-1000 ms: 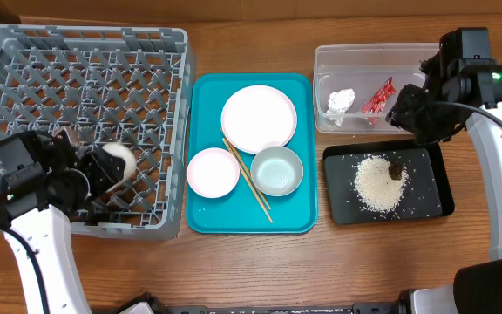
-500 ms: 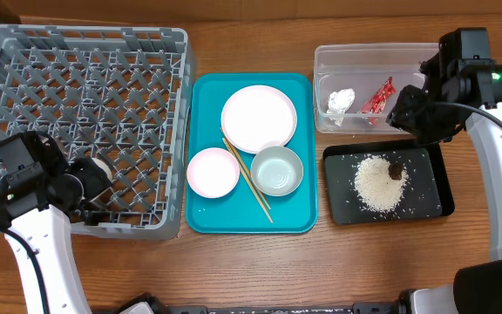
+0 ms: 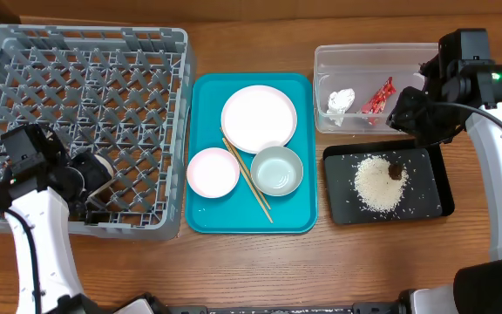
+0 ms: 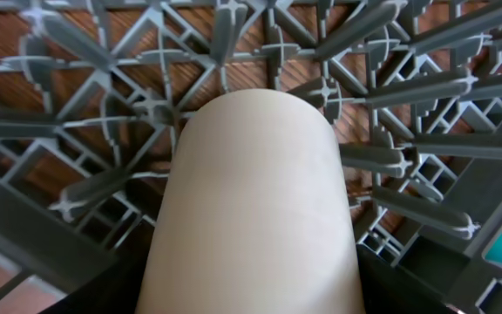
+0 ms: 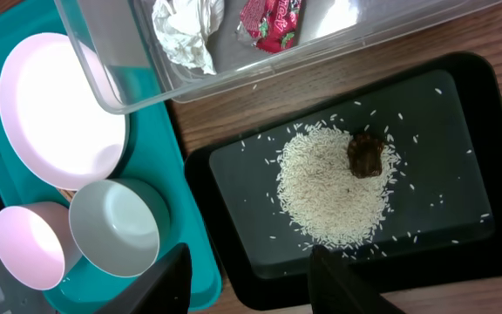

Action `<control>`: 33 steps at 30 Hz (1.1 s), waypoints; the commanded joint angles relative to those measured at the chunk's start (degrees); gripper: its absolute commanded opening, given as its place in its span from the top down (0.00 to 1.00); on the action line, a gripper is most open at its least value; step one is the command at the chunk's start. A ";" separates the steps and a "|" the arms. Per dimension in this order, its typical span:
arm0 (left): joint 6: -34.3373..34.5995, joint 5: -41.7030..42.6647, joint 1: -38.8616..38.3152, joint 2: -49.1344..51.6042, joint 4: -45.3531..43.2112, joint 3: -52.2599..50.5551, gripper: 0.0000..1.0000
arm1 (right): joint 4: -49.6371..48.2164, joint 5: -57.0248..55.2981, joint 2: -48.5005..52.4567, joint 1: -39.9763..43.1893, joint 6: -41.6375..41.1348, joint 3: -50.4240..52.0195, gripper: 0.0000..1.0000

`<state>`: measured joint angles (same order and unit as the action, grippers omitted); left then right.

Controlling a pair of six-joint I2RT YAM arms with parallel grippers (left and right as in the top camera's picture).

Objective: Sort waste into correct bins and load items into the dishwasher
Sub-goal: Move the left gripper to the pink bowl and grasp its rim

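Observation:
My left gripper is shut on the small white cup, low among the pegs at the front middle of the grey dishwasher rack. In the left wrist view the cup fills the space between the dark fingers. My right gripper hangs open and empty over the far edge of the black tray, which holds rice and a brown scrap. The clear tub holds the tissue and red wrapper.
A teal tray between rack and bins carries the white plate, pink bowl, grey-green bowl and chopsticks. The rack's latticed walls and pegs crowd round the left gripper.
My left gripper has drawn a little left and back inside the rack with the cup, which now shows less from above. The right arm has not moved.

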<state>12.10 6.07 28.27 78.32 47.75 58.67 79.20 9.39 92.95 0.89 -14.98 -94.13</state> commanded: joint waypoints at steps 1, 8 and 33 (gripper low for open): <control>0.79 1.66 0.20 1.01 -0.26 1.55 0.21 | 0.17 -0.74 -0.94 0.04 0.20 -0.11 0.55; 0.13 6.21 0.20 0.28 -0.39 3.39 0.00 | 0.68 -0.74 -0.94 0.04 0.20 -0.11 0.55; -5.11 0.50 -41.38 3.87 0.92 7.04 0.00 | 0.87 -0.79 -0.94 0.04 0.22 -0.11 0.46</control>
<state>8.97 10.15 -9.85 79.35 48.42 66.39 80.23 8.97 92.95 0.89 -14.96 -94.13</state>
